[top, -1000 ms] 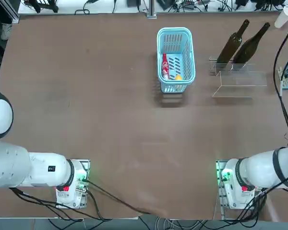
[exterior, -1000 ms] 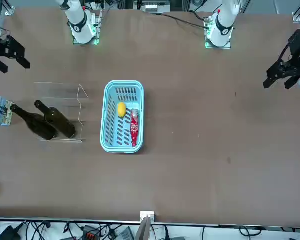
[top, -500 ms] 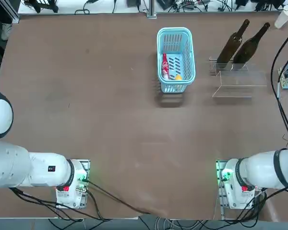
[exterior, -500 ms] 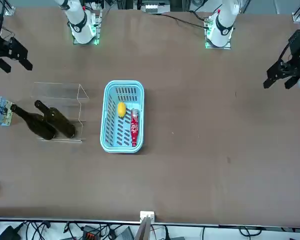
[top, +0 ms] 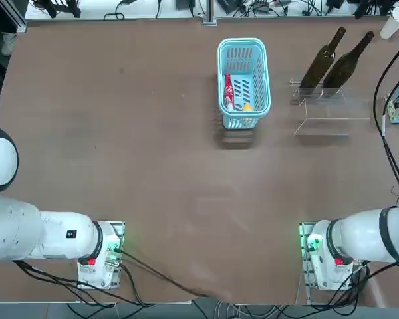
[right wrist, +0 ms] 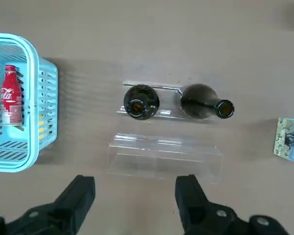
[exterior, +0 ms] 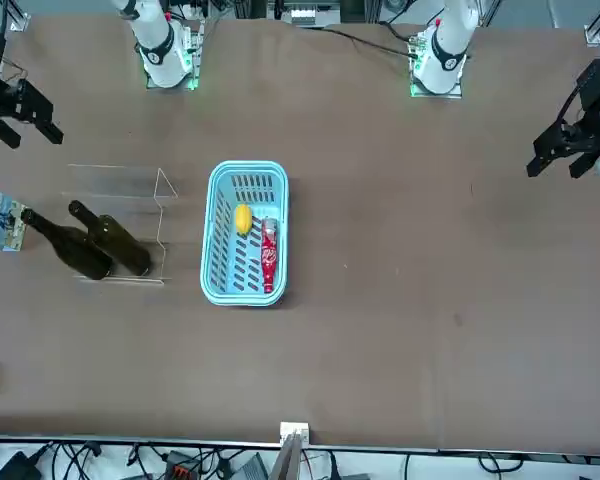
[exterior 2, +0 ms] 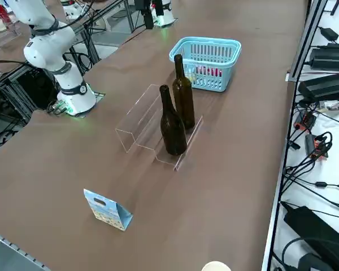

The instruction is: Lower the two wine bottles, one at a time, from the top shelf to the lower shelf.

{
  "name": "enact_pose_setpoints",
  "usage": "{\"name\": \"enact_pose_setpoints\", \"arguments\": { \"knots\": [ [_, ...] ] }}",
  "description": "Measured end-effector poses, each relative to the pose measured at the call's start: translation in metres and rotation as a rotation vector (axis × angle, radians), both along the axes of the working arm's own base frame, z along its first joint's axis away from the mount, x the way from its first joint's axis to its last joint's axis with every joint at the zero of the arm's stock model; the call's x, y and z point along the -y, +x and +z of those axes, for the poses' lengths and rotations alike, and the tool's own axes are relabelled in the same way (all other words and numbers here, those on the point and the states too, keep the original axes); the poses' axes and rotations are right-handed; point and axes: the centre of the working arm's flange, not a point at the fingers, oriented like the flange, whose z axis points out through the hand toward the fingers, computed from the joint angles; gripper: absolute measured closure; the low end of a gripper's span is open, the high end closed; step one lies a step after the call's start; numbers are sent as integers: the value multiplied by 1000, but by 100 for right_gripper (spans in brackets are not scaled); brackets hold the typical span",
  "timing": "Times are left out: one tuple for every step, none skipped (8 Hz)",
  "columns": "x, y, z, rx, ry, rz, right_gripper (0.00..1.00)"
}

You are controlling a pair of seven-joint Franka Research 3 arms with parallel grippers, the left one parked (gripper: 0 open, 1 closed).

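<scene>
Two dark wine bottles (top: 322, 61) (top: 346, 61) stand upright side by side on the clear acrylic stand (top: 332, 118), on its level farther from the robot's base. In the right side view the bottles (exterior 2: 183, 96) (exterior 2: 171, 124) rest on a ledge (exterior 2: 187, 144) that looks close to the table, and the level (exterior 2: 137, 116) toward the robot looks raised. My right gripper (right wrist: 134, 196) hovers open and empty high above the table, on the robot's side of the stand (right wrist: 164, 156). The front view shows the gripper (exterior: 28, 125) near the table's edge.
A light-blue basket (top: 243, 50) holding a small red bottle (top: 229, 92) and a yellow item (top: 247, 106) stands left of the stand. A small blue card (exterior 2: 107, 209) stands near the table's right edge, and a white cup (top: 394, 24) sits at the far right corner.
The right gripper has drifted slightly in the front view. The bottles, the stand and the basket have not moved.
</scene>
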Motion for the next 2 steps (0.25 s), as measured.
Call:
{"name": "enact_pose_setpoints", "arguments": {
  "knots": [
    [1, 0, -3, -1, 0, -2, 0],
    [1, 1, -4, -1, 0, -3, 0]
  ]
}}
